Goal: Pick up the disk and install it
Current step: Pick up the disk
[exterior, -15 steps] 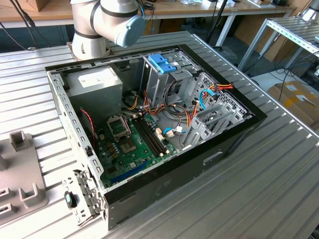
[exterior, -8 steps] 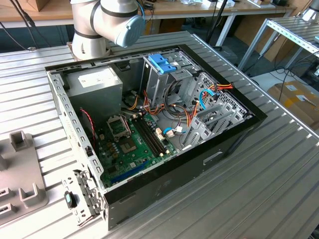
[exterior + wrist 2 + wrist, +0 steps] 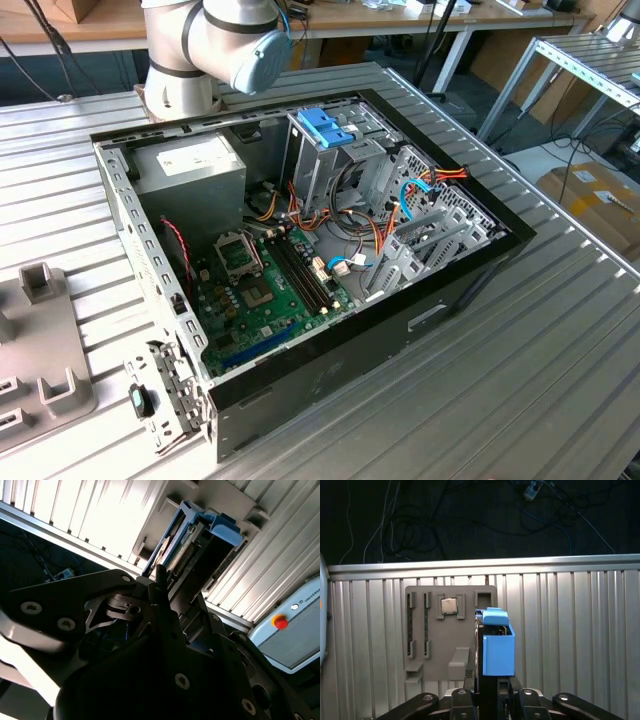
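First wrist view: gripper (image 3: 490, 684) closed on the disk (image 3: 498, 647), which is held edge-on, blue-framed, over a grey fixture (image 3: 440, 640) near the worktop (image 3: 570, 640) edge. Second wrist view: fingers (image 3: 160, 580) clamp the disk (image 3: 220, 527).

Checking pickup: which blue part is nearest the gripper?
The blue frame on the silver metal disk at the gripper; the metal cage's blue handle is in the case.

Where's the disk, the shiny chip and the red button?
disk (image 3: 498, 654): first wrist view, blue frame.
shiny chip (image 3: 449, 605): first wrist view, its middle.
red button (image 3: 281, 623): second wrist view, its right.
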Controlling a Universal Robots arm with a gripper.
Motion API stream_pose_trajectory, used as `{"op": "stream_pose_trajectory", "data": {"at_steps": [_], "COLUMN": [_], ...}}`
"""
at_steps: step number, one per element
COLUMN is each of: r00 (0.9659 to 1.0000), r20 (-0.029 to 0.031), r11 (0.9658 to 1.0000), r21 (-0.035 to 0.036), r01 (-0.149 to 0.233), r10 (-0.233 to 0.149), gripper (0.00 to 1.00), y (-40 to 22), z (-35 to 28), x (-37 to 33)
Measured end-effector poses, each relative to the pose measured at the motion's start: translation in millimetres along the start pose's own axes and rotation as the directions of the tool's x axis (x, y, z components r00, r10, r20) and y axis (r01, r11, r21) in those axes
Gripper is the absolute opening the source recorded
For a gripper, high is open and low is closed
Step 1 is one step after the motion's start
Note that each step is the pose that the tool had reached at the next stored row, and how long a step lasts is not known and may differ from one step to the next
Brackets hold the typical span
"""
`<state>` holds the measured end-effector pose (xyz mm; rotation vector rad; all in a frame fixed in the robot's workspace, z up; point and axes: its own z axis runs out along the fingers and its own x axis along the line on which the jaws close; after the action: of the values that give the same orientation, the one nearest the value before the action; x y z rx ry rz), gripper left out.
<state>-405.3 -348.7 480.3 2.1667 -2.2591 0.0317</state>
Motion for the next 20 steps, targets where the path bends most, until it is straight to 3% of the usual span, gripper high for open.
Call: {"op": "stream_pose_trajectory", "data": {"at_steps": [10,15,17,20], "r00": [1.0000,1.0000,1.0000,1.0000], "r20": [0.0000,0.0000,0.0000,0.0001], "r11": [1.0000,1.0000,1.0000,1.0000], "r21": [0.0000,0.0000,0.0000,0.0000], "r01": [0.000,0.000,0.000,0.000], "r10": [0.000,0.000,0.000,0.000], "gripper": [0.35,0.35,0.35,0.35], "y": [-21.5,-37.5,-49.1,-56.1], "z": [0.2,0.2,0.3,0.4], "x": [-0.9,-1.7,-2.2,-2.5]}}
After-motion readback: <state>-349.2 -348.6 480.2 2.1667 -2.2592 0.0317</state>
